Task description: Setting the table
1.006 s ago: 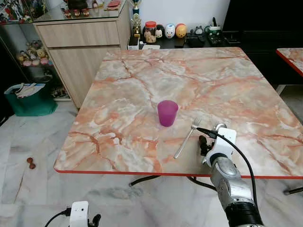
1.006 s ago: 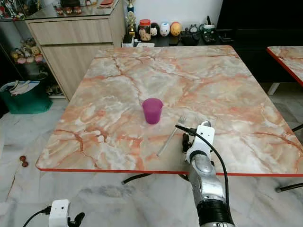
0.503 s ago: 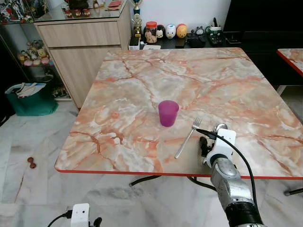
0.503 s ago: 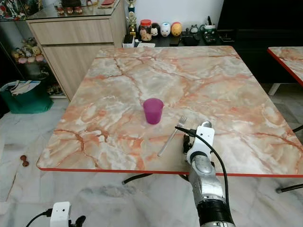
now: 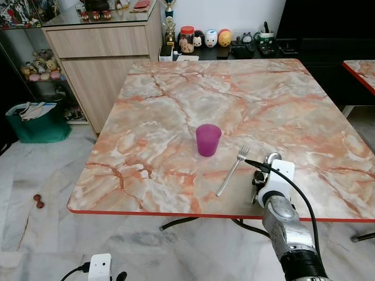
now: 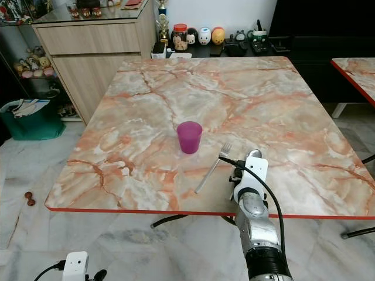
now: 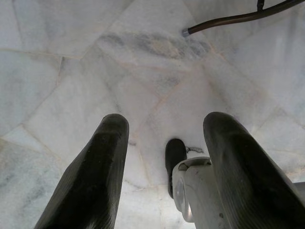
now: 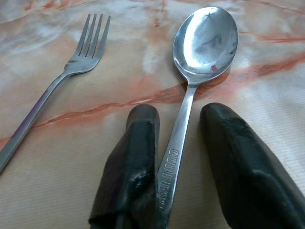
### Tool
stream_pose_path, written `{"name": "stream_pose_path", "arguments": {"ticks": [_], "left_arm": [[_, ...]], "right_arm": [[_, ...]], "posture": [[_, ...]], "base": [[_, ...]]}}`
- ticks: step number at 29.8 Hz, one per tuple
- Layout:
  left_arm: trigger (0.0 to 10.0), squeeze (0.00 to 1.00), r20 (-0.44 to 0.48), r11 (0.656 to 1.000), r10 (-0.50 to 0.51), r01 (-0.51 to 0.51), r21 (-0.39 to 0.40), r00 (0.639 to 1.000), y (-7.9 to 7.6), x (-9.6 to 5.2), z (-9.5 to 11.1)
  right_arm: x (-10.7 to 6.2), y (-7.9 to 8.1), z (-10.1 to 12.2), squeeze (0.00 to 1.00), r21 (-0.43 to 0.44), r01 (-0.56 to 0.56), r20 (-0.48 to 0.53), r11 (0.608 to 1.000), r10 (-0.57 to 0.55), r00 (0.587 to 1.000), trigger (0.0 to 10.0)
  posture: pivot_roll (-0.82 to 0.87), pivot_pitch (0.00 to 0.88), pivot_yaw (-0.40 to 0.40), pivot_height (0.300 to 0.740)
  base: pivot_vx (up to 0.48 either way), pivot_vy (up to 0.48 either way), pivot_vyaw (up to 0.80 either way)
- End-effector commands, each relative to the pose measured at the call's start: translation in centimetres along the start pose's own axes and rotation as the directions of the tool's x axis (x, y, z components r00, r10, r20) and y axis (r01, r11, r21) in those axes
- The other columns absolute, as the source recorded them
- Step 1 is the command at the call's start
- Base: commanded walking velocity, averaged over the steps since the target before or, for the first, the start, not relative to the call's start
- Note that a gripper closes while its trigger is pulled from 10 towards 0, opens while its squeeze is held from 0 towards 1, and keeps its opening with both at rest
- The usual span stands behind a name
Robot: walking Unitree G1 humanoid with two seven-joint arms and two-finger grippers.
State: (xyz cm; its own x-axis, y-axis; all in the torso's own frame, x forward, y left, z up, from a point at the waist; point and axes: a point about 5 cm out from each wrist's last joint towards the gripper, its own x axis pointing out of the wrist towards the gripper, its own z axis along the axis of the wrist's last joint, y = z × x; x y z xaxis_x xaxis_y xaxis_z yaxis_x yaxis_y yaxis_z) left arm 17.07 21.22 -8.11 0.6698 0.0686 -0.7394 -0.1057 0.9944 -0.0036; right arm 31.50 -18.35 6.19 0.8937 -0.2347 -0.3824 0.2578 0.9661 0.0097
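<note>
A purple cup (image 5: 208, 139) stands upright near the middle of the marble table (image 5: 246, 93). A silver fork (image 5: 232, 171) lies right of it, tines pointing away from me. My right gripper (image 8: 181, 112) rests at the table's front edge, just right of the fork, and is open. A silver spoon (image 8: 205, 38) lies flat on the marble between its fingers (image 8: 136, 157), parallel to the fork (image 8: 71, 71). One finger touches the handle and the other stands apart. My left gripper (image 7: 167, 124) hangs open and empty low over the floor.
A wooden cabinet (image 5: 99, 52) stands at the back left, with a green bag (image 5: 38, 123) on the floor beside it. Jars and figurines (image 5: 202, 38) line a low shelf behind the table. A second table's corner (image 5: 360, 70) shows at the right.
My right wrist has shifted slightly to the right at the table's edge. The left arm has sunk lower in the head views. Cup and fork have not moved.
</note>
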Motion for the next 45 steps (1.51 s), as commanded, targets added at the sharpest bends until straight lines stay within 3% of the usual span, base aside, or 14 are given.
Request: {"name": "stream_pose_path", "arguments": {"ticks": [1, 23, 24, 27, 31, 33, 38, 40, 43, 45], "left_arm": [[10.0, 0.00, -0.031, 1.000, -0.004, 0.004, 0.005, 0.999, 0.2, -0.2, -0.7], [10.0, 0.00, -0.017, 1.000, -0.017, 0.017, 0.004, 1.000, -0.2, -0.1, -0.3], [10.0, 0.00, -0.013, 1.000, -0.014, 0.014, 0.001, 1.000, -0.2, 0.0, -0.3], [10.0, 0.00, -0.008, 1.000, 0.002, -0.002, -0.010, 1.000, -0.2, 0.0, -0.2], [10.0, 0.00, -0.006, 1.000, 0.009, -0.009, -0.016, 1.000, -0.1, 0.0, -0.2], [10.0, 0.00, -0.006, 1.000, 0.010, -0.010, -0.016, 1.000, -0.1, 0.0, -0.2], [10.0, 0.00, -0.002, 0.999, 0.019, -0.019, -0.026, 1.000, 0.0, 0.0, -0.2], [10.0, 0.00, -0.004, 0.999, 0.020, -0.020, -0.026, 1.000, 0.0, -0.1, -0.2], [10.0, 0.00, -0.006, 1.000, 0.020, -0.020, -0.022, 1.000, 0.2, -0.1, -0.3], [10.0, 0.00, -0.005, 1.000, 0.022, -0.022, -0.021, 1.000, 0.3, -0.1, -0.3]], "right_arm": [[0.1, -0.3, -0.4, 0.00, -0.011, 0.020, -0.021, 1.000, -0.020, 1.000, 0.0], [0.1, -1.1, 0.0, 0.00, -0.029, 0.091, 0.000, 0.995, -0.091, 0.996, 0.0], [0.1, -1.2, 0.1, 0.00, -0.045, 0.095, 0.021, 0.994, -0.095, 0.995, 10.0], [-0.1, -1.3, 1.2, 0.00, -0.067, 0.100, 0.119, 0.993, -0.092, 0.989, 10.0], [-0.6, -0.3, 2.3, 0.00, -0.116, 0.008, 0.247, 0.993, 0.021, 0.969, 10.0], [-0.7, 0.0, 2.3, 0.00, -0.154, -0.008, 0.268, 0.988, 0.050, 0.962, 10.0], [-1.4, 0.3, 1.9, 0.00, -0.154, -0.081, 0.319, 0.985, 0.127, 0.939, 10.0], [-1.8, 0.5, 2.0, 0.00, -0.179, -0.115, 0.352, 0.977, 0.172, 0.920, 10.0], [-3.0, 1.0, 2.3, 0.00, -0.298, -0.179, 0.414, 0.937, 0.296, 0.861, 10.0], [-3.5, 0.1, 2.7, 0.00, -0.281, -0.175, 0.449, 0.944, 0.290, 0.845, 10.0]], "posture": [[-0.04, 0.000, 0.020, 0.740], [-0.04, 0.000, 0.020, 0.740], [-0.04, 0.000, 0.019, 0.740], [-0.05, 0.000, 0.020, 0.740], [-0.05, 0.000, 0.021, 0.740], [-0.05, 0.000, 0.020, 0.740], [-0.05, 0.000, 0.023, 0.740], [-0.06, 0.000, 0.024, 0.740], [-0.06, 0.000, 0.026, 0.740], [-0.07, 0.000, 0.027, 0.740]], "base": [[0.000, 0.000, 0.00], [0.000, 0.000, 0.00], [0.000, 0.000, 0.00], [0.000, 0.000, 0.00], [0.000, 0.000, 0.00], [0.000, 0.000, 0.00], [0.000, 0.000, 0.00], [0.000, 0.000, 0.00], [0.000, 0.000, 0.00], [0.000, 0.000, 0.00]]}}
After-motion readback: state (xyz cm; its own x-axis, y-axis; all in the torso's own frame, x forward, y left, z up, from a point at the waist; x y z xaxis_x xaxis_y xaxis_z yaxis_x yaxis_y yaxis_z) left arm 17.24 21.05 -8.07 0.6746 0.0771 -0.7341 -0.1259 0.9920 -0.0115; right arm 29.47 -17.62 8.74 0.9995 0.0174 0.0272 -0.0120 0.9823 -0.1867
